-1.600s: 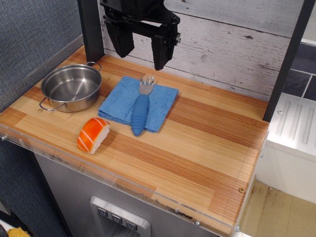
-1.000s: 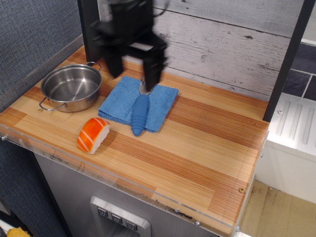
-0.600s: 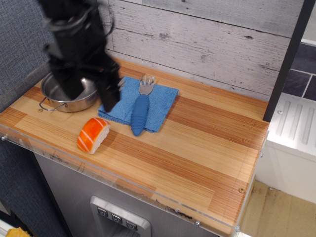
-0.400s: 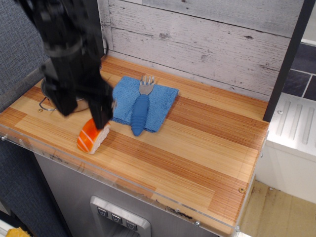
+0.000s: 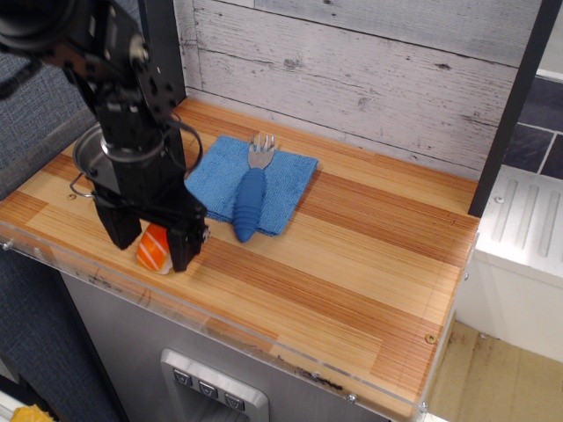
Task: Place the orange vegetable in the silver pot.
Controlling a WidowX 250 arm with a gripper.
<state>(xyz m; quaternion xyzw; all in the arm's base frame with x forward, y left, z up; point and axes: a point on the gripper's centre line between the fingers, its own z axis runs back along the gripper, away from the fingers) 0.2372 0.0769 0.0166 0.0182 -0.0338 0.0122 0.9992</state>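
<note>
The orange vegetable (image 5: 154,247), a small orange block with white stripes, lies on the wooden counter near the front left edge. My black gripper (image 5: 154,244) is lowered over it, open, with one finger on each side of the block. The arm hides most of the block. The silver pot (image 5: 86,149) stands behind at the far left; only part of its rim and a wire handle show past the arm.
A blue cloth (image 5: 280,181) lies behind and to the right, with a blue-handled fork (image 5: 250,200) on it. The counter's front edge (image 5: 264,338) is close below the gripper. A grey wall stands at the left, a plank wall behind.
The gripper has come from high at the back, swung left past the pot, and dropped down to straddle the orange vegetable. The block, pot, cloth and fork have not moved.
</note>
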